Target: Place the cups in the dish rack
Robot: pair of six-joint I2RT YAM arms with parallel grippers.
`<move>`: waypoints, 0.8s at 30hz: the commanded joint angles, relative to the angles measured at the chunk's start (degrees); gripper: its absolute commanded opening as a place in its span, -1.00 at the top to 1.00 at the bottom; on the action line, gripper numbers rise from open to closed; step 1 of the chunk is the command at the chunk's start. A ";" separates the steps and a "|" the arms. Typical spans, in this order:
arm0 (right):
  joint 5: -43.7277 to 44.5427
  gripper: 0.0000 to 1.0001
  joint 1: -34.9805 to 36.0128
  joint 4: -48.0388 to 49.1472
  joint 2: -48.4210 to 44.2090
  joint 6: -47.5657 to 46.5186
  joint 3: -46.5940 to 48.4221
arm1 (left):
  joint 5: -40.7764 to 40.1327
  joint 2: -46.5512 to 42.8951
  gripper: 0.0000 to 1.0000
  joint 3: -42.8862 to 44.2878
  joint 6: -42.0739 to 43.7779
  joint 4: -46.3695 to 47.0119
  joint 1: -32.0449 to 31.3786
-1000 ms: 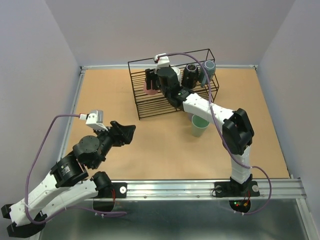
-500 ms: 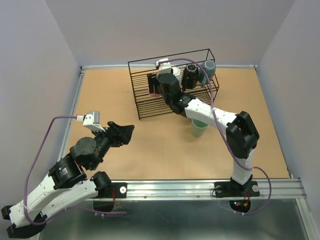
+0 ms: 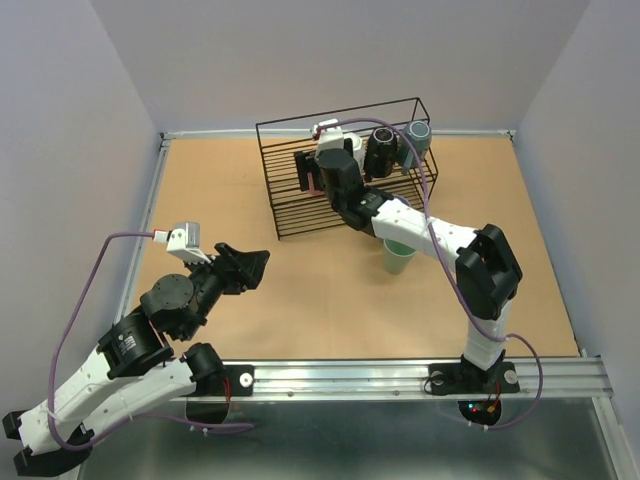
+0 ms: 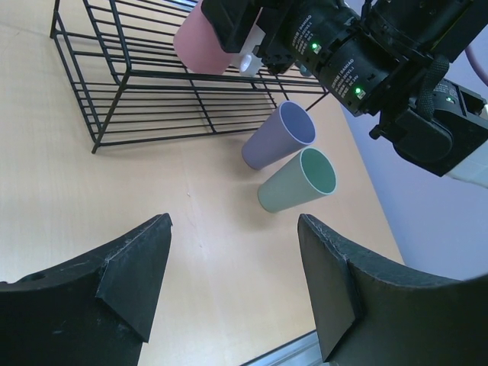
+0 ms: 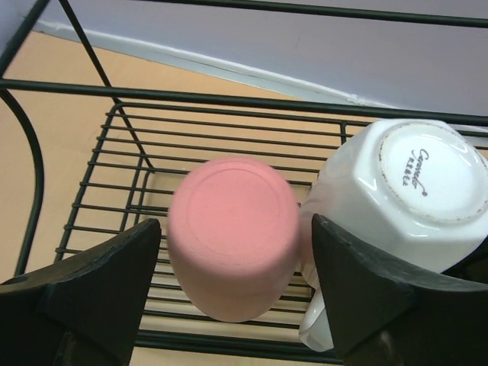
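The pink-red cup (image 5: 232, 236) stands upside down on the dish rack (image 5: 114, 164), next to an upturned white mug (image 5: 396, 191). My right gripper (image 5: 236, 229) is open, one finger on each side of the pink cup with a small gap at both. From above, the pink cup (image 3: 312, 180) is at the rack's (image 3: 290, 215) left, with a black mug (image 3: 380, 148) and a grey-blue mug (image 3: 418, 135) at its right. A lavender cup (image 4: 278, 136) and a green cup (image 4: 297, 181) stand on the table before the rack. My left gripper (image 4: 235, 229) is open and empty.
The right arm (image 4: 366, 53) reaches across over the lavender and green cups into the rack. A raised metal rail (image 3: 400, 375) runs along the near table edge. The green cup (image 3: 398, 257) sits just under the right forearm.
The right gripper has lowered the pink cup onto the rack beside the white mug and its jaws have opened off it. The left arm has stayed still.
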 commanded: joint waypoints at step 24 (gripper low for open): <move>-1.99 -1.00 1.99 -6.41 -20.46 -0.17 2.53 | 1.92 3.94 -0.56 2.33 0.60 3.72 -0.17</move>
